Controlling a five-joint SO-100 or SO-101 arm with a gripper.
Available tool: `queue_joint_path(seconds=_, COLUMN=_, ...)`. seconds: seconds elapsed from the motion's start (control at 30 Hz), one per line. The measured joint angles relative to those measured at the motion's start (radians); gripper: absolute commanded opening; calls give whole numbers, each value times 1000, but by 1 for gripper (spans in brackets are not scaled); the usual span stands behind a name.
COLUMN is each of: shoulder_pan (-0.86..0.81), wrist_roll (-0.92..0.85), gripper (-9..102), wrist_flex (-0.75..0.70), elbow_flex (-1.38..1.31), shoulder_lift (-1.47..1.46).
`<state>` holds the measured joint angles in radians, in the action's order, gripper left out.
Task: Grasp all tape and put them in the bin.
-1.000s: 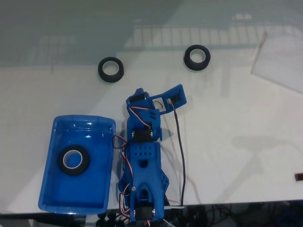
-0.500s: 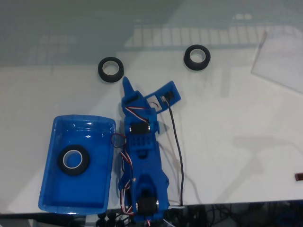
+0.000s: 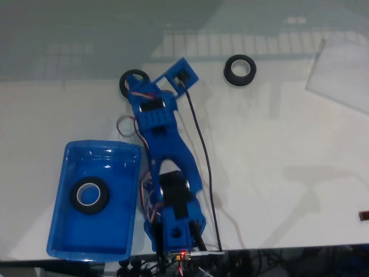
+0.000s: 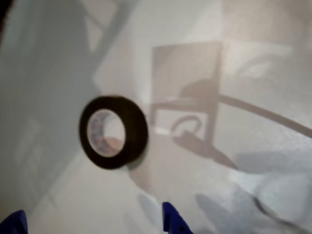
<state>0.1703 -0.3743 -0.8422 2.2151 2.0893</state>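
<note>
While the white glossy table (image 3: 277, 144) mirrors window panes along the fixed view's top, the bin (image 3: 63, 231) sits lower left holding one tape roll (image 3: 89, 195). Another tape roll (image 3: 240, 70) lies upper right — the third (image 4: 113, 131) rests ahead of the gripper (image 4: 92, 222), spread wide. No writing reads.

Black tape (image 4: 113, 131) with whitish core, glossy blue bin (image 3: 63, 199), white table (image 3: 277, 150).

White glossy table (image 3: 277, 144), 2 black tape rolls (image 3: 240, 70) on it, blue bin (image 3: 63, 196), translucent sheet (image 3: 340, 72)
</note>
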Motion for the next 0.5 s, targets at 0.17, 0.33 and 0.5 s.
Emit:
queue_joint_path(seconds=0.17, shoulder_pan=17, wrist_roll=34, gripper=36, wrist_flex=-132, elbow_flex=-247, shoulder_lift=-273)
queue_joint_path(seconds=0.33, shoulder_pan=17, wrist_roll=46, gripper=35, wrist_flex=-221, elbow_flex=-443, shoulder_lift=-486)
queue_joint_path(seconds=0.5, shoulder_pan=9, wrist_roll=46, gripper=34, wrist_flex=-273, elbow_flex=-600, shoulder_lift=-652)
